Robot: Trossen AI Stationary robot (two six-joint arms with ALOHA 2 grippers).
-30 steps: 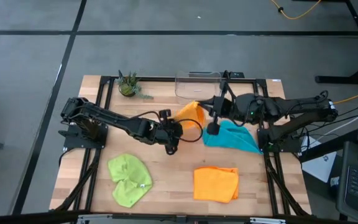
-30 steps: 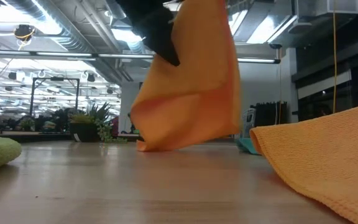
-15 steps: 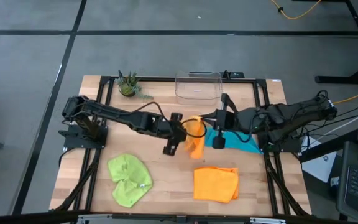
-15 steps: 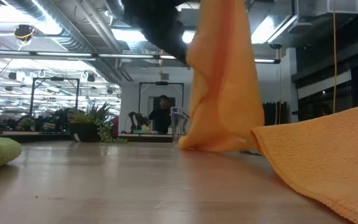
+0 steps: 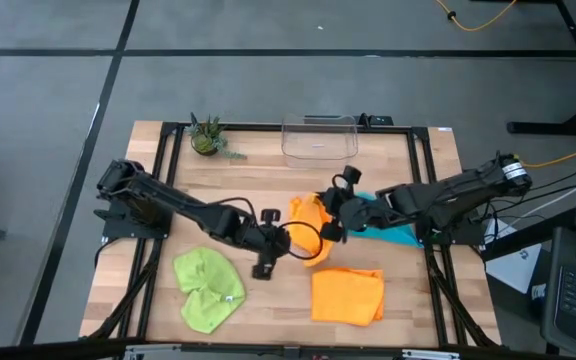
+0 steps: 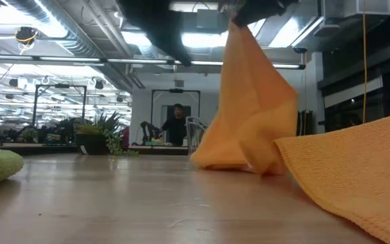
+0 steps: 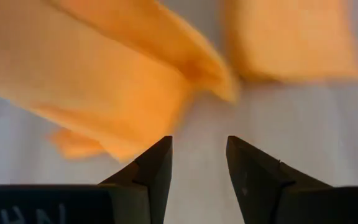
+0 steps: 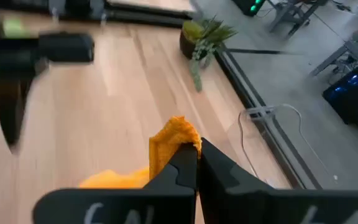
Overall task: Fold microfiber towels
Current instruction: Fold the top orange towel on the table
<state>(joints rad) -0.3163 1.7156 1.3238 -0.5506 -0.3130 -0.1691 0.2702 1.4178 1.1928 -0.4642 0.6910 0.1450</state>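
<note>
An orange towel (image 5: 306, 222) hangs bunched at the table's middle, with my right gripper (image 5: 327, 229) shut on its top. Its lower part (image 6: 239, 157) rests heaped on the table. My left gripper (image 7: 197, 149) stands open just left of it, nothing between its fingers, and the cloth (image 7: 104, 81) lies just ahead of the fingertips. A second orange towel (image 5: 348, 296) lies folded at the near edge. The lime green towel (image 5: 208, 288) lies crumpled near left. The teal towel (image 5: 396, 233) lies under my right arm. My right gripper pinches a bunched top part of the orange towel (image 8: 174, 135) between its two shut fingers. The fingers slant down from the table's right side. The cloth hangs slack below them (image 6: 249, 74), and its lower folds lie on the table.
A clear plastic bin (image 5: 318, 138) stands at the far edge and a small potted plant (image 5: 206, 138) at the far left. In the low view, the folded orange towel (image 6: 357, 176) fills the near right. A person shows far off in the room behind.
My right gripper has come down with the orange towel. The towel has moved from by the bin to the table's middle, and its lower part has sunk into a heap on the table. My left gripper has swung toward the near edge.
</note>
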